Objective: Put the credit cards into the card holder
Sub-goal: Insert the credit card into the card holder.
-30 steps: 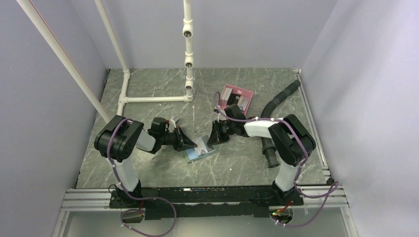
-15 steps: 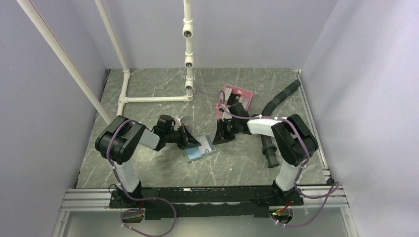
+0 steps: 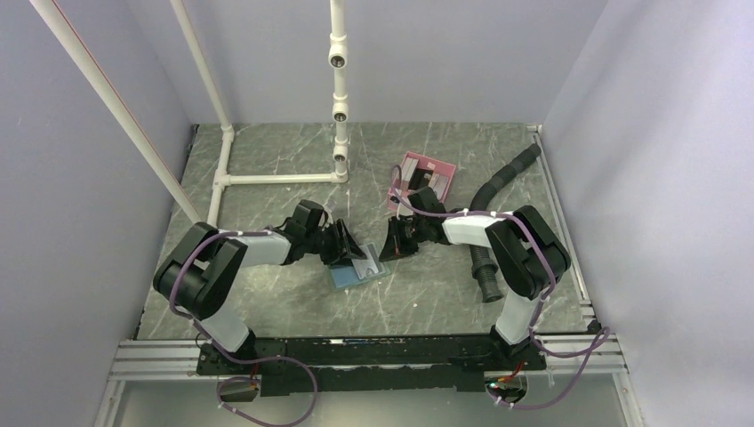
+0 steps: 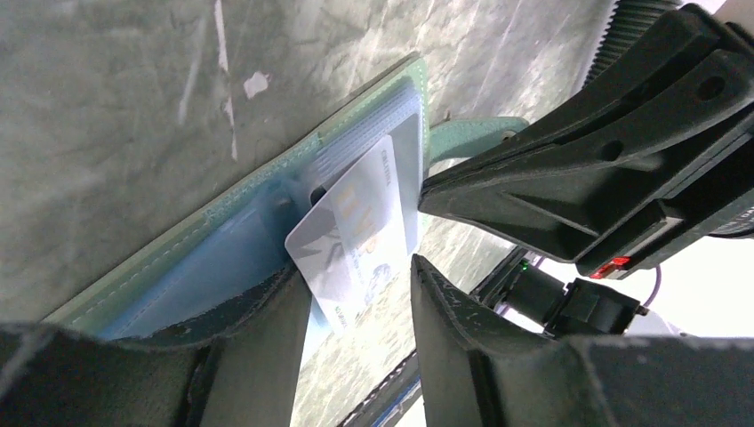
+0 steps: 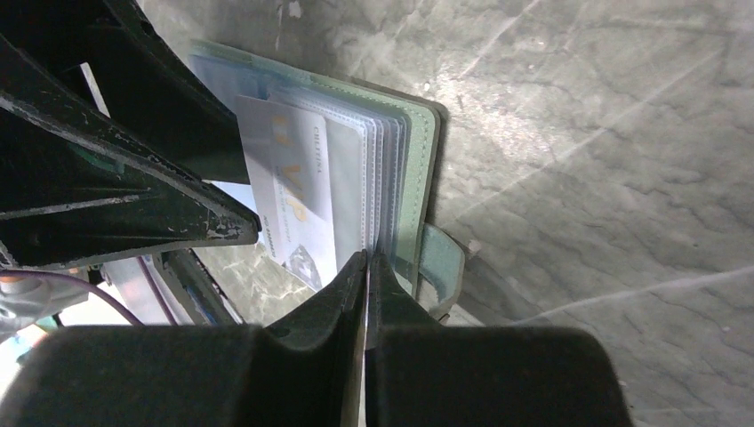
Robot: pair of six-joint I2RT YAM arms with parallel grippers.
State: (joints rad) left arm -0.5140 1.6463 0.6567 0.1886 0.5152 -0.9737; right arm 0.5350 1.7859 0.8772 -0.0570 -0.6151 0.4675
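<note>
The grey-green card holder (image 3: 354, 276) lies open on the table between both arms, its light blue inside (image 4: 222, 236) facing up. A silver credit card (image 4: 356, 236) is tucked partway into one clear sleeve, and its near corner sticks out. My left gripper (image 4: 360, 298) is open, with a finger on each side of that corner and not touching it. My right gripper (image 5: 366, 262) is shut on the edge of a clear sleeve of the card holder (image 5: 418, 178), next to the snap tab (image 5: 442, 258). The same card (image 5: 289, 191) shows in the right wrist view.
A pink tray (image 3: 425, 178) holding more cards stands behind the right gripper. A black ribbed hose (image 3: 494, 191) curves along the right side. White pipes (image 3: 276, 179) lie and stand at the back left. The two grippers face each other closely over the holder.
My left gripper has opened and let go of the card, which now rests in the sleeve. The left gripper has turned a little. The right gripper has closed tighter.
</note>
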